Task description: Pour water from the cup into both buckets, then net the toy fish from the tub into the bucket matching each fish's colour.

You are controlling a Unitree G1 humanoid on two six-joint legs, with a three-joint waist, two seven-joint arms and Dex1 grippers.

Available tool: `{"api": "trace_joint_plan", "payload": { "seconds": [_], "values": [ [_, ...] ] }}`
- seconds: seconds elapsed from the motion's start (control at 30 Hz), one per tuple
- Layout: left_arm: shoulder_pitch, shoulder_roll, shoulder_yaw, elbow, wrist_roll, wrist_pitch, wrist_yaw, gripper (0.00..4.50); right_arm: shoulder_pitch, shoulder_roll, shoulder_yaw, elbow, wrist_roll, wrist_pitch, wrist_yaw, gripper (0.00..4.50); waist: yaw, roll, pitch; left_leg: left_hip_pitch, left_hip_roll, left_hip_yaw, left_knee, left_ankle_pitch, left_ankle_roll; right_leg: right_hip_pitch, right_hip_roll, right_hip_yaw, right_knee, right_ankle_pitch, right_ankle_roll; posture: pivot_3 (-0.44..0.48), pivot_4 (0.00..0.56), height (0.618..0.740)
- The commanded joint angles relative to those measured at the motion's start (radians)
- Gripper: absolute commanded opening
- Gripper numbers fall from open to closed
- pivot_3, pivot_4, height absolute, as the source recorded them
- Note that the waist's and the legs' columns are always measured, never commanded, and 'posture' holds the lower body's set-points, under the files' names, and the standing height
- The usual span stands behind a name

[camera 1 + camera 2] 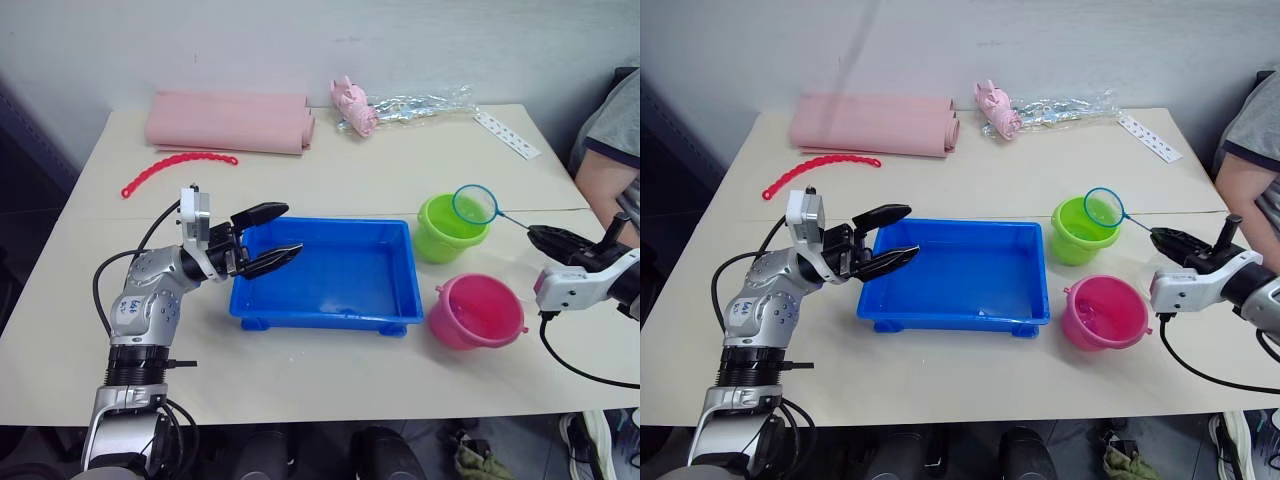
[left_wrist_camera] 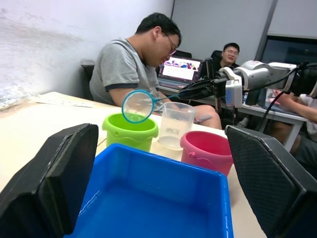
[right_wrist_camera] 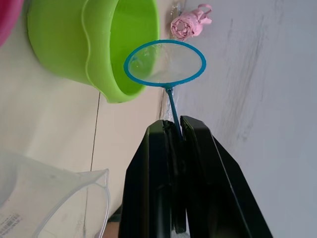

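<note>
The net hangs with its blue hoop above the rim of the green bucket, its thin stick pinched between the closed fingers of the right gripper. The mesh looks empty; nothing can be made out in it. The pink bucket stands just beside the green one, nearer the table's front edge, and something pink seems to lie inside it, though it is too small to be sure. The tub sits beside both buckets and holds a thin layer of water; no fish can be seen in it. The cup stands empty behind the buckets in the left wrist view, so the pouring appears done. The netting looks close to finished or finished, with the net over the green bucket as if delivering a last catch. The left gripper hovers over the tub's far corner, fingers spread wide, holding nothing.
</note>
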Motion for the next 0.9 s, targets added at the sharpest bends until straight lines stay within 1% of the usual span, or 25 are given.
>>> {"api": "trace_joint_plan", "payload": {
  "seconds": [0.03,0.17,0.23,0.27,0.33,0.4,0.47,0.5,0.57,0.63,0.7,0.73,0.83,0.9],
  "values": [
    [0.004,0.032,0.019,-0.049,-0.04,0.018,-0.033,4.47,-0.022,0.032,-0.04,-0.023,0.271,0.071,0.105,0.0,-0.001,0.0,0.0,0.0,0.0,0.0,0.0,0.0,0.0,0.0,0.0,0.0,0.0,0.0,0.0,0.0,0.15,0.74],
    [0.024,0.088,0.032,-0.075,-0.074,0.067,-0.081,4.47,-0.014,0.061,-0.067,-0.081,0.571,0.195,0.278,0.0,0.0,0.0,0.0,0.0,0.001,0.0,0.0,0.0,0.0,0.001,0.001,0.0,0.0,0.0,0.0,0.0,0.15,0.74],
    [0.03,0.128,0.052,-0.077,-0.097,0.097,-0.105,4.47,-0.015,0.093,-0.097,-0.16,0.807,0.37,0.379,0.0,0.0,0.0,0.0,0.0,0.001,0.0,0.0,0.0,0.0,0.001,0.001,0.0,0.001,0.0,0.0,0.0,0.15,0.74],
    [0.032,0.141,0.059,-0.077,-0.105,0.106,-0.111,4.47,-0.016,0.104,-0.11,-0.187,0.871,0.423,0.406,0.0,0.001,0.0,0.0,0.0,0.001,0.0,0.0,0.0,0.0,0.001,0.001,-0.001,0.0,0.0,0.0,0.0,0.15,0.74],
    [0.038,0.191,0.102,-0.074,-0.159,0.176,-0.122,4.47,-0.008,0.115,-0.133,-0.307,1.099,0.618,0.479,0.0,0.0,0.0,0.0,0.0,0.001,-0.001,0.0,0.0,0.0,0.001,0.001,-0.001,0.0,0.0,0.0,0.0,0.15,0.74],
    [0.045,0.224,0.129,-0.07,-0.18,0.202,-0.129,4.47,0.006,0.115,-0.149,-0.406,1.252,0.769,0.527,0.0,-0.001,0.0,0.0,0.0,0.001,-0.001,0.0,0.0,0.0,0.001,0.001,0.0,0.0,0.0,0.0,0.0,0.15,0.74],
    [0.062,0.261,0.152,-0.064,-0.166,0.178,-0.151,4.47,0.039,0.09,-0.126,-0.526,1.362,0.902,0.583,0.0,0.001,0.0,0.0,0.0,0.001,-0.002,-0.001,0.0,0.0,0.001,0.001,-0.001,0.0,0.0,0.0,0.0,0.15,0.74],
    [0.067,0.271,0.157,-0.064,-0.162,0.17,-0.157,4.47,0.048,0.085,-0.124,-0.562,1.389,0.947,0.597,0.0,0.002,0.0,0.0,0.0,0.001,-0.002,-0.001,0.0,0.0,0.001,0.001,-0.001,-0.001,0.0,0.0,0.0,0.15,0.74],
    [0.093,0.31,0.162,-0.061,-0.137,0.14,-0.198,4.47,0.047,0.089,-0.074,-0.642,1.429,1.022,0.625,0.0,0.002,0.0,0.0,0.0,0.001,-0.002,-0.001,0.0,0.001,0.001,0.0,-0.001,-0.001,0.0,0.0,0.0,0.15,0.74],
    [0.131,0.333,0.171,-0.06,-0.108,0.074,-0.235,4.47,0.054,0.12,-0.004,-0.694,1.405,1.041,0.659,0.0,0.002,0.0,0.0,0.0,0.001,-0.002,0.0,-0.001,0.001,0.002,0.0,-0.001,-0.001,0.0,0.0,0.0,0.15,0.74],
    [0.177,0.346,0.194,-0.087,-0.105,0.028,-0.258,4.47,0.077,0.161,0.082,-0.733,1.335,1.015,0.701,0.0,0.001,0.0,0.0,0.0,0.001,-0.002,0.0,-0.001,0.001,0.002,0.0,-0.001,-0.005,0.0,0.0,0.0,0.15,0.74],
    [0.216,0.366,0.195,-0.119,-0.109,0.034,-0.282,4.47,0.094,0.181,0.129,-0.745,1.291,0.993,0.722,0.0,0.001,0.0,0.0,0.0,0.001,-0.002,-0.001,-0.001,0.001,0.002,0.0,-0.001,-0.007,0.0,0.0,0.0,0.15,0.74],
    [0.35,0.428,0.177,-0.212,-0.084,-0.003,-0.377,4.47,0.134,0.229,0.268,-0.714,1.094,0.836,0.824,0.0,0.0,0.0,0.0,-0.001,0.001,-0.002,-0.002,-0.001,0.001,0.001,0.0,0.0,-0.008,0.0,0.0,0.0,0.15,0.74],
    [0.413,0.455,0.167,-0.255,-0.06,-0.039,-0.407,4.47,0.136,0.269,0.329,-0.674,1.029,0.77,0.868,0.0,0.0,0.0,0.0,0.0,0.0,-0.001,-0.002,-0.001,0.001,0.001,-0.001,0.001,-0.008,0.0,0.0,0.0,0.15,0.74]
  ]
}}
